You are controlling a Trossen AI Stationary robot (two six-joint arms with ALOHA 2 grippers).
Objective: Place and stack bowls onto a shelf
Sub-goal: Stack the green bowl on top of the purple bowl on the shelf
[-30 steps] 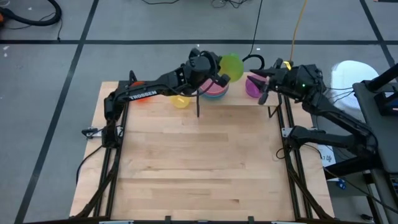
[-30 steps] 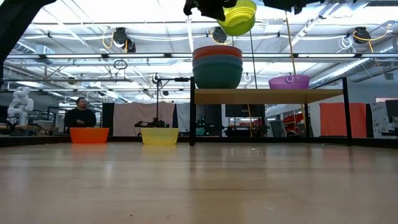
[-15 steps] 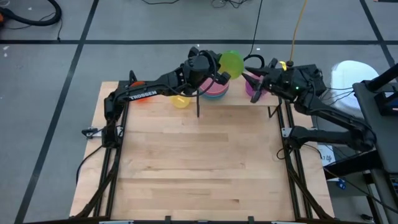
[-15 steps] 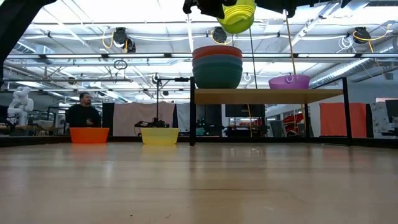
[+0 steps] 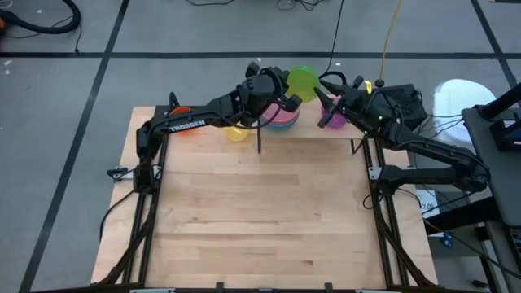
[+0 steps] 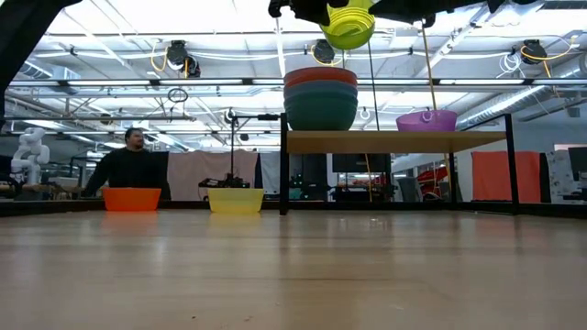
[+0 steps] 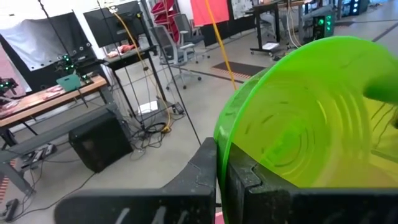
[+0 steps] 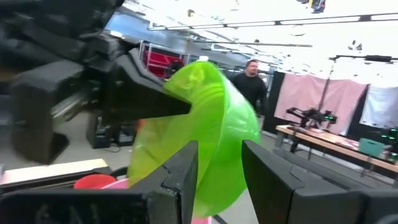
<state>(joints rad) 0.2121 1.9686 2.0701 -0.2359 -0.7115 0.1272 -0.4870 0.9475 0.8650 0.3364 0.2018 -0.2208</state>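
High view, largest first: the light-wood table (image 5: 260, 212) fills the frame below both my arms, which meet over its far edge. On the low view the shelf (image 6: 394, 141) stands at the back of the table, carrying a stack of bowls (image 6: 320, 96) with teal at the bottom and a red-orange rim on top, and a purple bowl (image 6: 426, 120) sitting apart from the stack toward the shelf's other end. The orange bowl (image 6: 131, 199) and yellow bowl (image 6: 236, 200) rest on the tabletop beside the shelf, near each other but not touching. A person (image 6: 128, 169) stands in the room behind the orange bowl. My left gripper (image 5: 285, 99) is clamped on the rim of the green bowl (image 5: 302, 84), holding it tilted in the air above the stack. My right gripper (image 5: 329, 101) hangs just beside that green bowl, its fingers (image 8: 180, 174) spread with the bowl's edge between them, gripping nothing that I can see.
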